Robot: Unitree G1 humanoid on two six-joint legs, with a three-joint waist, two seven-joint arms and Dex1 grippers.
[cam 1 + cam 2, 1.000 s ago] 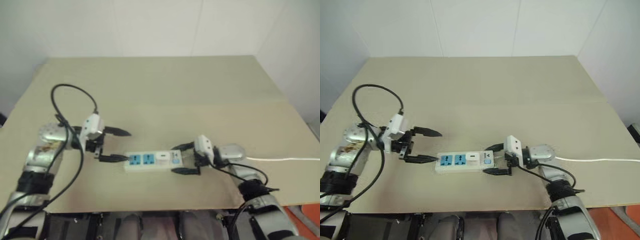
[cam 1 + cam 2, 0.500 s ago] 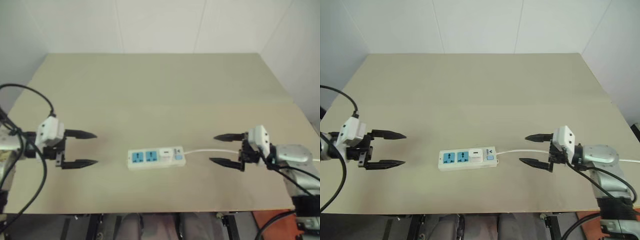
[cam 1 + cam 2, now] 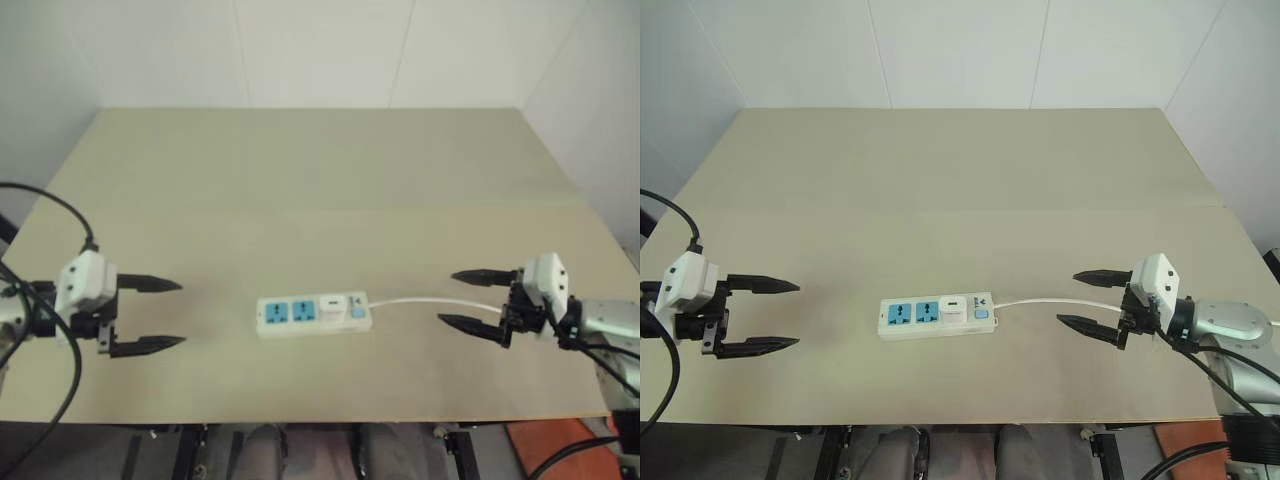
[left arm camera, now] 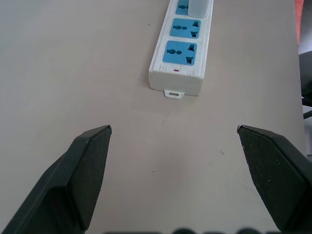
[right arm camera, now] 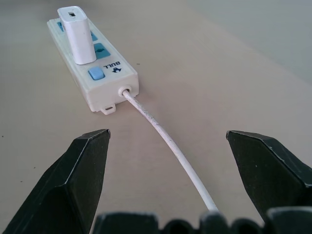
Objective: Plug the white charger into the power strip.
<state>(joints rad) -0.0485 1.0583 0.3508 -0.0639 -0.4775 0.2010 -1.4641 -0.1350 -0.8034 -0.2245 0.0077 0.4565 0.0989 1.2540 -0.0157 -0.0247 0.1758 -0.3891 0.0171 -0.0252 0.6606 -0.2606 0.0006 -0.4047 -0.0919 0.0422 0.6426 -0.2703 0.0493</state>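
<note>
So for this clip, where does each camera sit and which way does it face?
Head stereo pair: on the head, looking forward and down at the table; left gripper and right gripper open either side of the power strip.
Left wrist: along its open fingers toward the strip's free end.
Right wrist: along its fingers toward the cord end and white charger.
Both wrist views share the strip.

White charger [image 3: 331,305] upright in power strip [image 3: 314,315]
</note>
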